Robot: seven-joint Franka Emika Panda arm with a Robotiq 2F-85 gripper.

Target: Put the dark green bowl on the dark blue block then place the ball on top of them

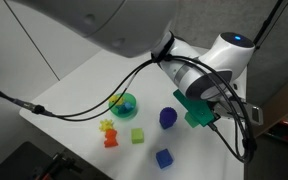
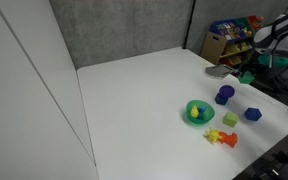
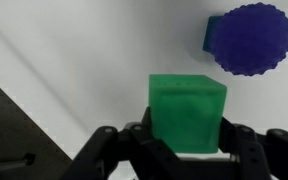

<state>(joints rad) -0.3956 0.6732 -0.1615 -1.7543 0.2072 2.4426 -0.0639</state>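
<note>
My gripper (image 3: 187,142) is shut on the dark green cube (image 3: 187,108), a small green piece that looks blocky from above. It is held off the white table. In both exterior views the gripper (image 1: 203,106) (image 2: 250,70) carries the cube (image 1: 195,120) (image 2: 245,77) just beside the ball. The ball (image 3: 250,38) (image 1: 168,118) (image 2: 225,94) is a dark blue sphere on top of a blue block, up and to the right of the cube in the wrist view. A dark blue edge (image 3: 210,31) shows at the ball's left side; it is the block.
A brighter blue cube (image 1: 164,158) (image 2: 253,114), a pale yellow-green cube (image 1: 138,135) (image 2: 230,119), a teal bowl with yellow pieces (image 1: 125,103) (image 2: 197,111) and red and yellow pieces (image 1: 109,133) (image 2: 224,138) lie on the white table. A toy bin (image 2: 229,40) stands behind.
</note>
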